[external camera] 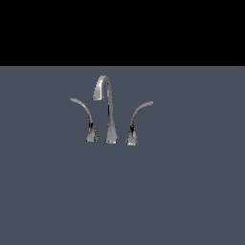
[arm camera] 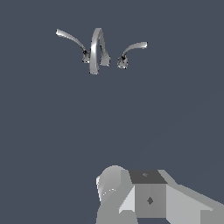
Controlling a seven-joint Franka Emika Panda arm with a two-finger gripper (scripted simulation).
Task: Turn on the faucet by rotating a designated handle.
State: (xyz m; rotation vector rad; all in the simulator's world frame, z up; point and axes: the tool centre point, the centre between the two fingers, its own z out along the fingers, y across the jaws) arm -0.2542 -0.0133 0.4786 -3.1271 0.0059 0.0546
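Observation:
The chrome faucet (external camera: 110, 112) stands on the grey-blue floor in the middle of the exterior view, its tall hooked spout between two curved levers. The handle (external camera: 139, 111) is the lever on the exterior view's right, rising from a broad bright cone foot to a thin tip. Its twin lever (external camera: 82, 111) on the exterior view's left has a narrower, dark-streaked foot. From far off, the wrist view shows the same faucet (arm camera: 97, 49), handle (arm camera: 133, 47) and twin lever (arm camera: 70, 38). No gripper fingers show in either view, and nothing touches the faucet.
A grey blocky part of the arm (arm camera: 148, 197) fills the lower edge of the wrist view, well away from the faucet. The flat grey-blue floor (external camera: 182, 191) spreads around the faucet, with a black background behind it.

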